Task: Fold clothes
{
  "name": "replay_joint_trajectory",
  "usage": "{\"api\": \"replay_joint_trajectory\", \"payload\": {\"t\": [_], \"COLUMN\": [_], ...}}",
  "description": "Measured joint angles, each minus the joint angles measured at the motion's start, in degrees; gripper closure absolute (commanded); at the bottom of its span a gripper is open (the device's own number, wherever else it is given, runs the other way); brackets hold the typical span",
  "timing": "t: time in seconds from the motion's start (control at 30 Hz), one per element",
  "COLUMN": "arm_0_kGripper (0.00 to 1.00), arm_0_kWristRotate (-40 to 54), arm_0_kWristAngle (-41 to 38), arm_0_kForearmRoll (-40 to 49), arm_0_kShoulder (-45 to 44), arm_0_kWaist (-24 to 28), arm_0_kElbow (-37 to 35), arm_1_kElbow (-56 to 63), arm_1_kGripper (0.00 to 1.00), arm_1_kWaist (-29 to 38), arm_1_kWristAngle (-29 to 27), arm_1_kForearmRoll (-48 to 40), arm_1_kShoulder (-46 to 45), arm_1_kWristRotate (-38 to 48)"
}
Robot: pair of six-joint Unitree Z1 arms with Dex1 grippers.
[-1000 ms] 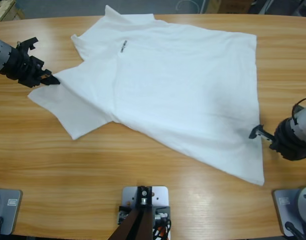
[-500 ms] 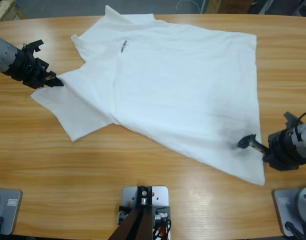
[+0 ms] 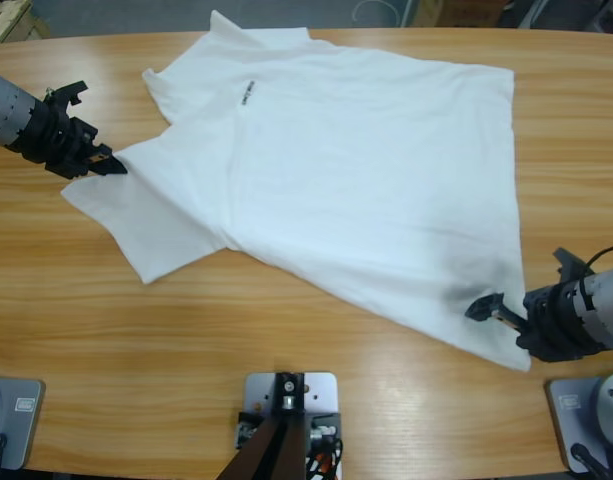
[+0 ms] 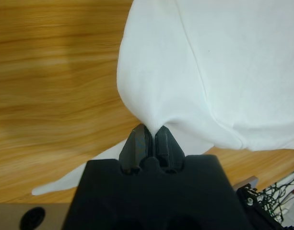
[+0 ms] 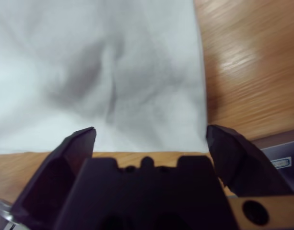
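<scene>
Our left end effector (image 3: 104,160) has its 2 black jaws pressed together on a pinch of the white T-shirt (image 3: 346,170), at the sleeve edge; in the left wrist view (image 4: 149,139) the cloth bunches into a soft rounded fold just beyond the jaw tips and a thin flap trails beside the black body. Our right end effector (image 3: 483,306) holds its jaws wide apart over the shirt's hem corner; in the right wrist view (image 5: 149,136) the 2 blunt wedge-shaped tips straddle smooth matte cotton marked by a few shallow creases and a grey shadow.

The shirt lies spread flat on the glossy, wood-grained surface (image 3: 286,340), reaching from the left end effector across to the right one, 1 sleeve fanning out beside the left jaws. A tiny dark logo (image 3: 246,93) sits on the chest, well apart from both end effectors.

Compared with 0.5 s ago, we see the right end effector further in over the hem corner, closer to the shirt's edge. The left end effector and the sleeve it grips have scarcely shifted, and the shirt's outline looks unchanged.
</scene>
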Motion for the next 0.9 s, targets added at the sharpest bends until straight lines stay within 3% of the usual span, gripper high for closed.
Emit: {"api": "replay_joint_trajectory", "payload": {"t": [0.1,0.17,0.5,0.9], "arm_0_kGripper": [1.000,1.000,1.000,1.000], "arm_0_kWristRotate": [0.1,0.1,0.1,1.0], "arm_0_kWristAngle": [0.0,0.0,0.0,0.0], "arm_0_kForearmRoll": [0.1,0.1,0.1,0.1], "arm_0_kShoulder": [0.0,0.0,0.0,0.0], "arm_0_kWaist": [0.0,0.0,0.0,0.1], "arm_0_kElbow": [0.0,0.0,0.0,0.0], "arm_1_kElbow": [0.3,0.3,0.7,0.2], "arm_1_kGripper": [0.543,0.613,0.566,0.538], "arm_1_kWaist": [0.5,0.5,1.0,1.6], "arm_1_kWristAngle": [0.7,1.0,1.8,1.0], "arm_1_kForearmRoll": [-0.4,-0.6,-0.7,5.4], "arm_1_kShoulder": [0.0,0.0,0.0,0.0], "arm_1_kWristRotate": [0.7,0.8,1.7,2.8]}}
